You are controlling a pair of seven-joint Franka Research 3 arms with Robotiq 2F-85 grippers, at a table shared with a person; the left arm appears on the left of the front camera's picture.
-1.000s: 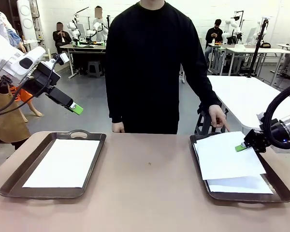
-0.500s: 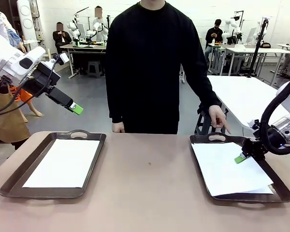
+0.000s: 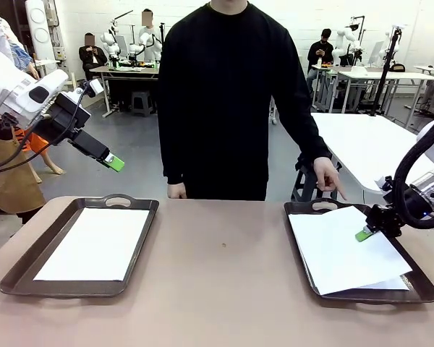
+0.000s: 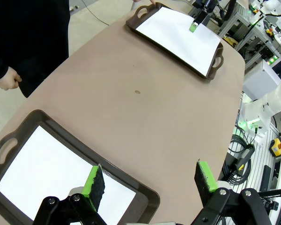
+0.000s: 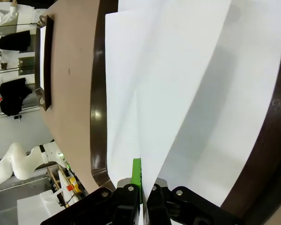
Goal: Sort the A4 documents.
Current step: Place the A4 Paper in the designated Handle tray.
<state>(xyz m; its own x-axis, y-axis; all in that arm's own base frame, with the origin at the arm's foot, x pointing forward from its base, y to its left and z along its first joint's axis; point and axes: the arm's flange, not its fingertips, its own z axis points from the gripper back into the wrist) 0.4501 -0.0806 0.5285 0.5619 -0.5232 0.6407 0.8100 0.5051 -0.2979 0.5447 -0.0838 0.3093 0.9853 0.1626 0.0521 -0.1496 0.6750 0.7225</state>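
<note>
Setting: a tan, round-cornered table (image 3: 224,289) is shared with a person in a black top standing at the far side.
Right tray: a dark brown handled tray (image 3: 301,253) at the right holds a stack of plain white A4 sheets (image 3: 340,249); the top sheet is lifted and skewed over the one beneath, whose corner peeks out at the near right.
Right gripper: the right gripper (image 3: 363,234) is pinched fully closed on the right edge of that top sheet, seemingly to lay that sheet down on the stack.
Left tray: a second dark brown handled tray (image 3: 29,260) at the left holds one flat white sheet (image 3: 94,242), squared to the tray.
Left gripper: the left gripper (image 3: 116,163) is held high above the far left of the table, jaws wide apart and empty, probably kept clear while waiting.
Person's hand: one hand (image 3: 327,177) is pointed down at the far handle of the right tray, apparently indicating the stack.
</note>
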